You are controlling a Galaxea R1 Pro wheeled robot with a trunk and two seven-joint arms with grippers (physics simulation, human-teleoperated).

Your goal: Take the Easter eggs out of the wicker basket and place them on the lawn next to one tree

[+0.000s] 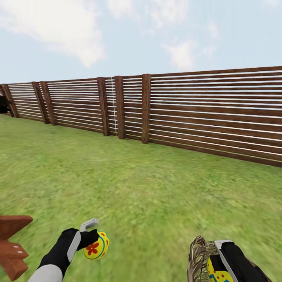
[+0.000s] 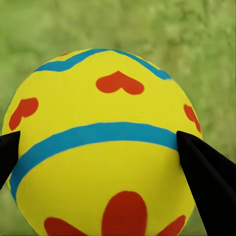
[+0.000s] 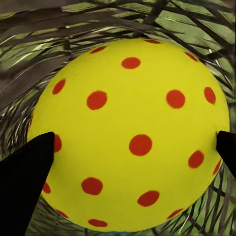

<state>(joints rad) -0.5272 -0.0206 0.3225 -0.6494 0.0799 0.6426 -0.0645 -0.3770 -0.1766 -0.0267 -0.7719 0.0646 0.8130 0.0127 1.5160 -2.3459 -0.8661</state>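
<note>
Your left gripper [image 1: 96,239] pinches a flowered egg [image 1: 96,245] clear above the lawn [image 1: 149,196], while your right gripper [image 3: 132,152] clasps a dotted egg [image 3: 130,132] inside the wicker basket [image 1: 197,258]; lift it straight out past the weave.

A yellow Easter egg with blue bands and red flower shapes [image 1: 96,245] sits gripped in the left gripper [image 1: 92,234], above the green grass lawn [image 1: 149,196]. A yellow egg with red dots [image 3: 130,132] sits inside the brown open-weave wicker basket [image 1: 197,256], between the right gripper's [image 3: 130,157] fingers.
</note>
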